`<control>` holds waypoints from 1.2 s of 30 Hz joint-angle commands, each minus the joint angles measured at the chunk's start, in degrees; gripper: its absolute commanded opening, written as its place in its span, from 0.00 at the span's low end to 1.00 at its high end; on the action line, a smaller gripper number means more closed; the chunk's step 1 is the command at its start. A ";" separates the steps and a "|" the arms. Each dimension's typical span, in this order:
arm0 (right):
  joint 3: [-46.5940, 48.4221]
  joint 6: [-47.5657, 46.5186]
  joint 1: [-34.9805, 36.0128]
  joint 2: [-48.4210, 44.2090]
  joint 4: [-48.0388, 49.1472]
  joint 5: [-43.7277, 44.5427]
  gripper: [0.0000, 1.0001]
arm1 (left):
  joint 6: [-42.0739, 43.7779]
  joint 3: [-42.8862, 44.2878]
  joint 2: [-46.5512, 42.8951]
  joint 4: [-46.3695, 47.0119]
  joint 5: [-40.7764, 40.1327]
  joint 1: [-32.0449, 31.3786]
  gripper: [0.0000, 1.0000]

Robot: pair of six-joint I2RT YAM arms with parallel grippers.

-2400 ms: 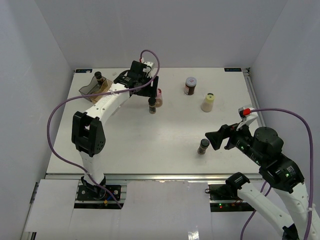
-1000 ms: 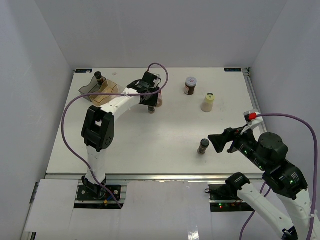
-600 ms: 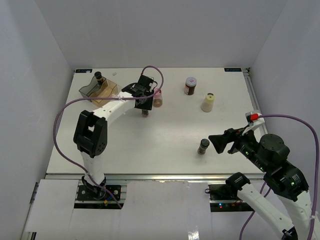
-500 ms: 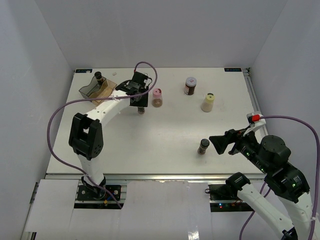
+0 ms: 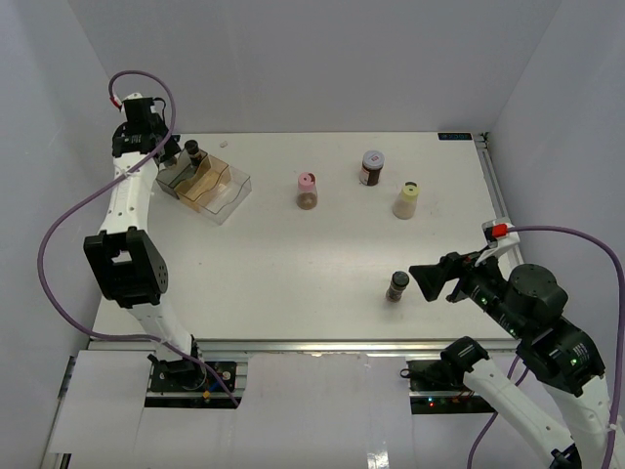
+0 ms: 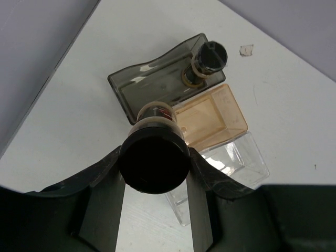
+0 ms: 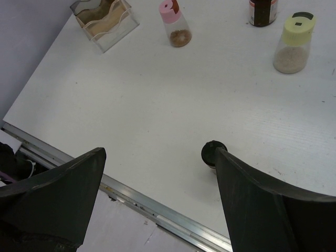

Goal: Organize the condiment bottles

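My left gripper (image 6: pixel 156 153) is shut on a black-capped dark jar (image 6: pixel 155 164) and holds it above the grey end of the compartment bin (image 6: pixel 131 86). Another black-capped jar (image 6: pixel 206 60) stands in that grey compartment. In the top view the left gripper (image 5: pixel 162 156) hangs at the far left by the bin (image 5: pixel 227 191). A pink-capped jar (image 5: pixel 307 191), a grey-lidded jar (image 5: pixel 372 167) and a pale yellow jar (image 5: pixel 406 199) stand on the table. My right gripper (image 7: pixel 157 157) is open, with a third black-capped jar (image 7: pixel 212 154) just beside its right finger.
The bin's orange (image 6: pixel 210 118) and clear (image 6: pixel 233 163) compartments hold nothing. A small paper scrap (image 6: pixel 245 50) lies behind the bin. The left wall stands close to the left arm. A metal rail (image 7: pixel 157 215) runs along the table's near edge.
My left arm carried the black-capped jar from beside the pink-capped jar leftward to above the bin. The right arm has hardly moved.
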 commanded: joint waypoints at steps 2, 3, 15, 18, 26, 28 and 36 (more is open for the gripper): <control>0.72 -4.35 -0.03 0.22 2.91 2.11 0.90 | -0.73 0.67 3.23 8.56 0.82 -0.65 0.00; 1.07 -5.23 -0.03 0.65 2.69 3.34 0.90 | -0.77 2.25 5.29 8.26 -0.05 -0.60 0.00; 0.05 -7.86 -0.03 0.26 4.41 9.80 0.90 | -0.66 3.46 13.42 12.59 -2.56 -0.39 0.00; -0.19 -7.61 -0.03 0.43 5.17 9.79 0.90 | 0.15 4.86 15.17 12.57 -3.79 -0.41 0.00; -1.31 -7.10 -0.04 1.54 6.44 9.47 0.90 | 1.07 5.98 18.19 13.61 -2.34 -0.06 0.00; -1.26 -6.97 -0.03 1.79 6.61 9.57 0.90 | 0.74 7.39 19.14 12.36 -1.76 -0.06 0.01; -0.94 -7.71 -0.03 2.74 6.29 11.84 0.90 | 0.09 9.58 21.34 11.57 -0.53 -0.06 0.36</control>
